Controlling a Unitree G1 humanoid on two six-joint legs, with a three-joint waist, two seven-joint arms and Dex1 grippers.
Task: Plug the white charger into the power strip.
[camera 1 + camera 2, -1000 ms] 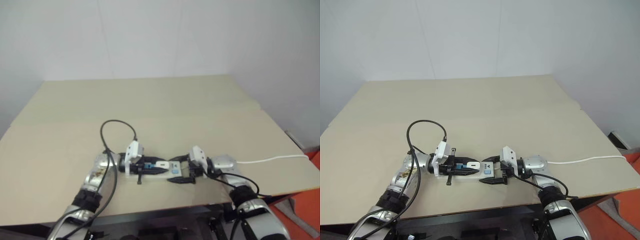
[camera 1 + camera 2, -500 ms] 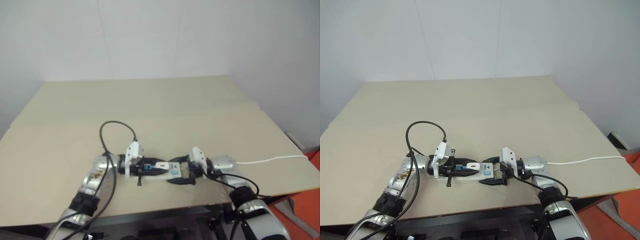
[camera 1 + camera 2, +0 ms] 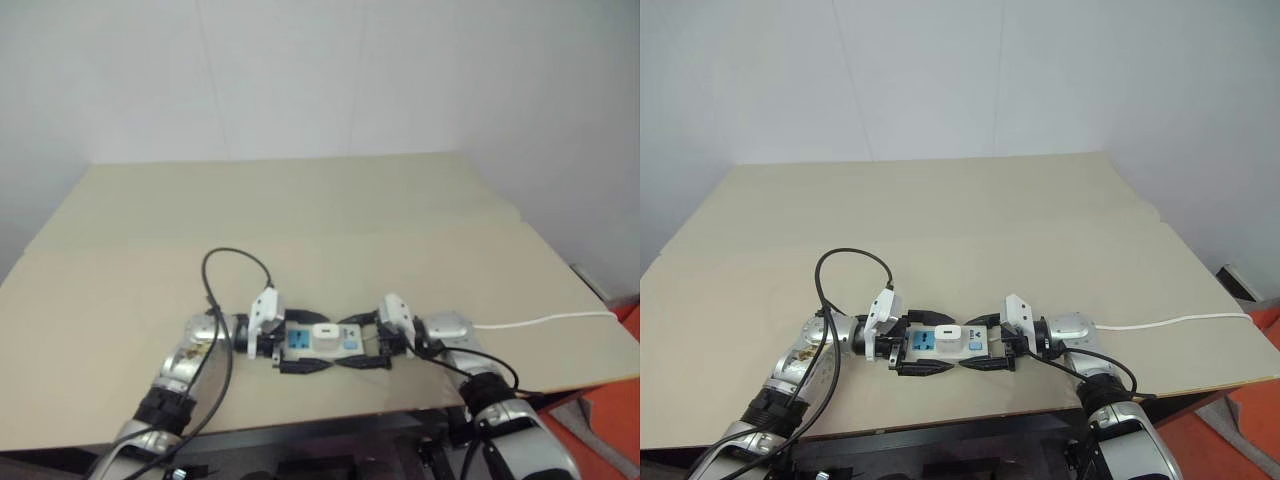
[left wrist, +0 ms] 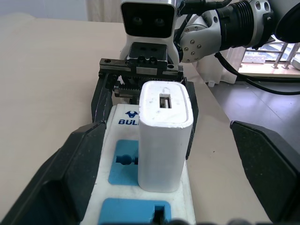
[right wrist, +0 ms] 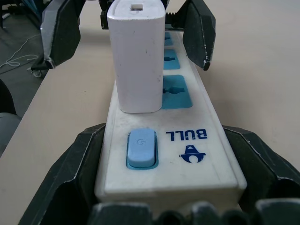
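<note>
The white charger stands upright in the socket of the power strip nearest its blue switch. The strip lies near the table's front edge, between my two grippers. My left gripper is open; its black fingers stand on either side of the strip and clear of the charger. From the opposite side, my right gripper is shut on the strip's switch end, one finger against each long side.
The strip's thin white cord runs right across the beige table to its right edge. A black cable loop rises over my left wrist. A white wall stands behind the table.
My left gripper has opened and let go of the charger, which stays upright in the strip. The blue sockets beside it now show. The right gripper has kept still.
</note>
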